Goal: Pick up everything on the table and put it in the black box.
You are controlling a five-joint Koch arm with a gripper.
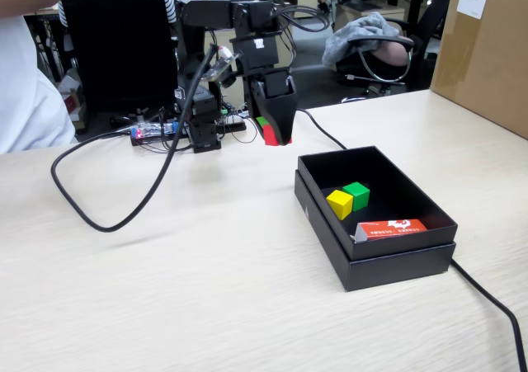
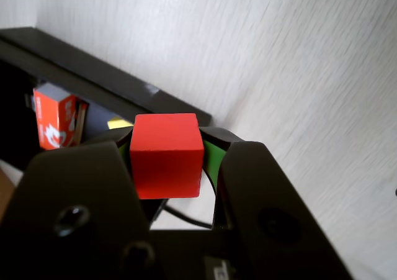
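On the far side of the desk [image 1: 206,289], in the fixed view, the arm stood folded over its base, its forearm pointing down so that the claw [image 1: 273,134] hung well above the surface, left of and beyond the black box [image 1: 388,252]. A sliver of the red cube [image 1: 271,138] showed at the claw's tip. The green cube [image 1: 356,194] and yellow cube [image 1: 339,203] lay touching inside the box, with the orange-red carton [image 1: 392,228] against its near wall. A thick black cable [image 1: 99,219] looped across the desk to the left.

Wrist view: the claw [image 2: 166,162] was closed on the red cube [image 2: 166,153], one jaw on each side, the cube sitting square and proud of the tips. The black box [image 2: 93,75] rim crossed the upper left, with the orange-red carton [image 2: 54,118] and a sliver of yellow cube [image 2: 119,123] beyond it.

Risks, as judged: a lower carry height could let the cube or claw strike the stepped rim during the traverse; a release over the resting cubes or the carton could let the cube bounce out; the shallow grip near the tips could slip under a jolt.
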